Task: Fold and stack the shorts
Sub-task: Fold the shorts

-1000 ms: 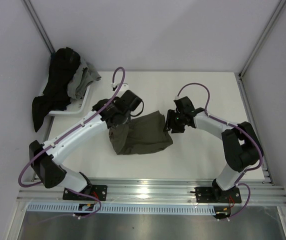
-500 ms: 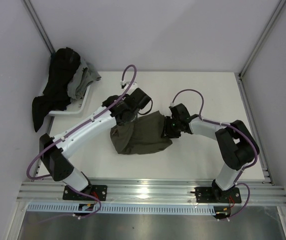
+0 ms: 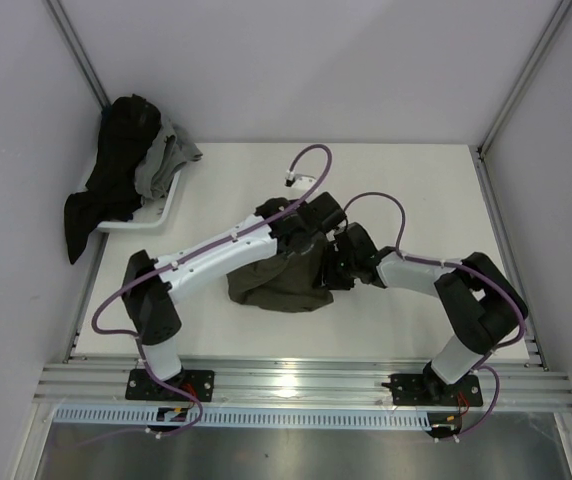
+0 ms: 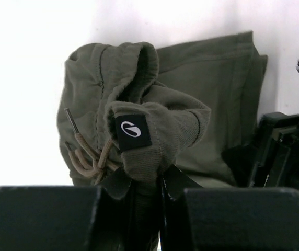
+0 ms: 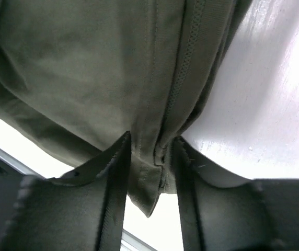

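The olive-green shorts (image 3: 276, 280) lie bunched in the middle of the table. My left gripper (image 3: 311, 235) is shut on the drawstring waistband (image 4: 149, 141), which it has carried over the rest of the cloth; a black label (image 4: 133, 127) and tan drawstring (image 4: 84, 154) show in the left wrist view. My right gripper (image 3: 338, 262) is part open around the hemmed right edge of the shorts (image 5: 154, 157), its fingers (image 5: 113, 178) on either side of the cloth. The two grippers are close together.
A white tray (image 3: 161, 212) at the back left holds a pile of black and grey clothes (image 3: 126, 165) that hangs over its edge. Metal frame posts stand at the back corners. An aluminium rail (image 3: 296, 385) runs along the near edge.
My left gripper has carried the waistband to the right, over the shorts, toward my right gripper. My right gripper has moved left and is part open around the right edge. The shorts are now more bunched.
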`<move>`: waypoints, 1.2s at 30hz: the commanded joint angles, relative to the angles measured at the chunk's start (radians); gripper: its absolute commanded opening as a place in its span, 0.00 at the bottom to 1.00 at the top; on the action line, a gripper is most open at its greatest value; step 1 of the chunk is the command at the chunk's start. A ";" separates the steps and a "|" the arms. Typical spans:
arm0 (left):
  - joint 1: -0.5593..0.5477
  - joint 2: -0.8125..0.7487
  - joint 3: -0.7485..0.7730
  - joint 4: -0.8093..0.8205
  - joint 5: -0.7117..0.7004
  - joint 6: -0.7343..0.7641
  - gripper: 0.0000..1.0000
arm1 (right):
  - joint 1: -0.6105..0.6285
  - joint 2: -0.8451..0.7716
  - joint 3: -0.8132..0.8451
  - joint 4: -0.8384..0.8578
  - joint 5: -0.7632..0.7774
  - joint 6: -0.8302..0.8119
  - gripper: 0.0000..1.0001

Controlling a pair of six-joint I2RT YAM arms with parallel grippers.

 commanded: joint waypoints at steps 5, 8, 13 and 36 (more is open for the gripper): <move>-0.070 0.085 0.046 0.022 -0.068 -0.110 0.00 | -0.040 -0.090 -0.135 0.019 0.064 0.097 0.49; -0.073 0.107 0.033 0.033 -0.080 -0.152 0.00 | -0.054 -0.138 -0.163 0.011 0.085 0.111 0.50; -0.084 0.101 0.020 0.077 -0.081 -0.176 0.00 | -0.073 -0.167 -0.190 0.014 0.085 0.104 0.45; -0.095 0.201 -0.046 0.315 0.015 -0.159 0.51 | -0.096 -0.179 -0.270 0.065 0.062 0.115 0.39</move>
